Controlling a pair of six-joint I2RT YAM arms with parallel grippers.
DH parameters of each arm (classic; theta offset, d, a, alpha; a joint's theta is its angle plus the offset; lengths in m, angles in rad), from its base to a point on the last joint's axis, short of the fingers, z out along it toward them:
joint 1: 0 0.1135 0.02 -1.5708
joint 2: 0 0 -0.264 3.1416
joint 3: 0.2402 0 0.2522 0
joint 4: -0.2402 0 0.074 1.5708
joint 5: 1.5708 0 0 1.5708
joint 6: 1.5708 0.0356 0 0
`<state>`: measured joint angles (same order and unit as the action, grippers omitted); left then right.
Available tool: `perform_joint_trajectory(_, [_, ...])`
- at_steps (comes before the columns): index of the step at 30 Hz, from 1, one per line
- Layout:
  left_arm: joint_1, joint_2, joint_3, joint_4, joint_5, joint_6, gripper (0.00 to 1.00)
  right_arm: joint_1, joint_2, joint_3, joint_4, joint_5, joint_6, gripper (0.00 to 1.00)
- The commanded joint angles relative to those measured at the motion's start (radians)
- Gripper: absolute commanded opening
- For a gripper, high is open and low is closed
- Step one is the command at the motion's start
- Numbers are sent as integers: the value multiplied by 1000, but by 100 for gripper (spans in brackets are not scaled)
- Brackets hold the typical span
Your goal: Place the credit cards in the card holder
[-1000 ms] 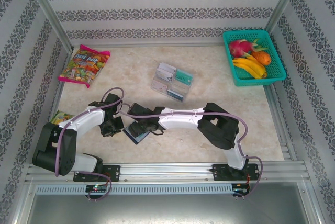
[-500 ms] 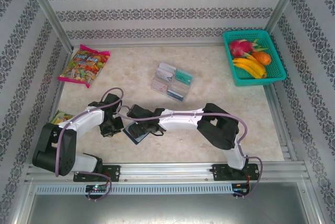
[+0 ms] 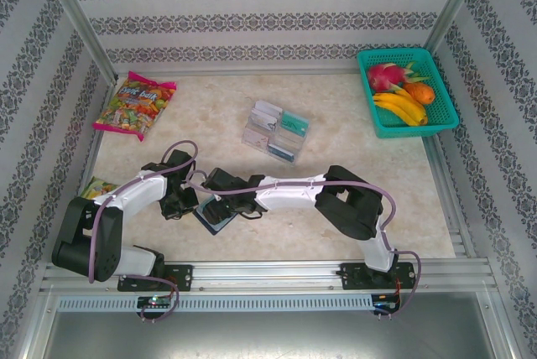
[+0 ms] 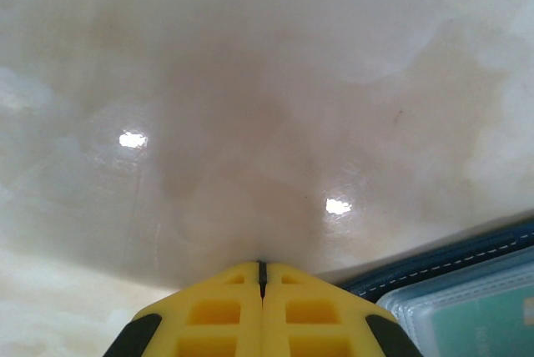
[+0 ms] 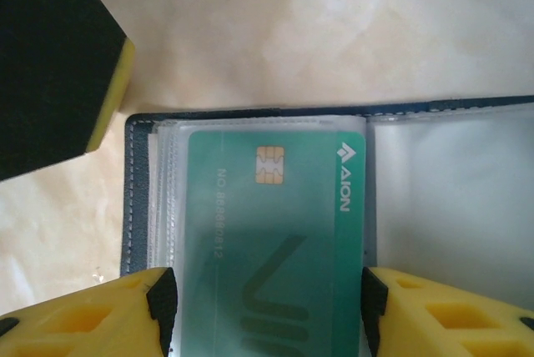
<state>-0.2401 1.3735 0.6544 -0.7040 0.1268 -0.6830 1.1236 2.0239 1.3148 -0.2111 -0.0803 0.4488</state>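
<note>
1. Now the step, I judge, is seating a teal card [image 5: 275, 232] in the sleeve [image 5: 171, 198] of the open holder [image 5: 138, 198], which lies near the arm bases.
2. The right gripper [image 5: 265, 294] straddles the card, half wide. I cannot tell if it pinches.
3. The left gripper [image 4: 261, 278] is closed, beside the holder's edge.
4. Next, probably: push the card straight in, then release.

Card holder [image 5: 138, 207]: navy, white stitching, clear sleeves. Credit card [image 5: 275, 240]: teal, gold chip, white lettering. Table [image 3: 336, 124]: cream, marbled beige. Basket [image 3: 394, 52]: teal-green. Candy bag [image 3: 134, 106]: pink, multicoloured print. Walls [image 3: 252, 7]: white, grey floral bands.
</note>
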Motion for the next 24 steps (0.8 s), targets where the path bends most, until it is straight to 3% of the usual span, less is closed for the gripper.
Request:
perform_joint_trajectory(1, [-3, 47, -33, 128, 106, -2, 1, -1, -61, -23, 5, -10, 13, 62])
perform_joint_trajectory(12, [-4, 1, 40, 57, 85, 31, 5, -42, -241, -36, -35, -7, -5, 62])
perform_joint_trajectory(19, [34, -53, 3, 46, 123, 15, 23, 26, -182, -61, -67, 123, -176, 63])
perform_joint_trajectory(24, [106, -46, -50, 110, 222, 7, 24, 52, -129, -68, -1, 145, -214, 64])
